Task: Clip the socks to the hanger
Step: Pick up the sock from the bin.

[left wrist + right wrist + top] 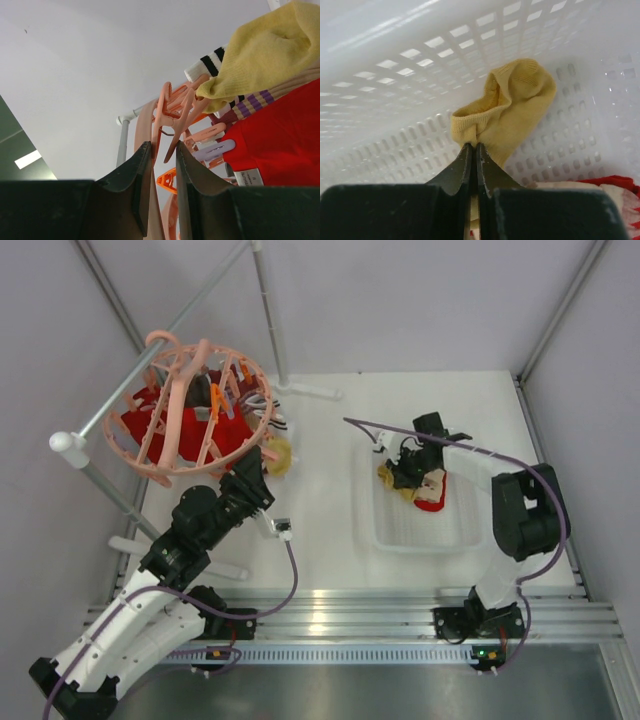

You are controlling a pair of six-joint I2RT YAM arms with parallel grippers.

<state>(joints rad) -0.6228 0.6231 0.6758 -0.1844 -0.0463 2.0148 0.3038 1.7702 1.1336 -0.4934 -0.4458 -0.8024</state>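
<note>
White perforated plastic basket (400, 532) at the counter's (320, 500) right holds the mustard-yellow fabric sock (515, 110), right hand (473, 147) pinched shut on its cuff, sock extending away from the fingertips; round peach-pink plastic hanger (170, 405) hangs far left, gripped narrowly by left hand (162, 147).

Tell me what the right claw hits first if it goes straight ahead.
The yellow sock pinched in the right claw comes first; just beyond, probably the white basket wall, depth unclear.
</note>
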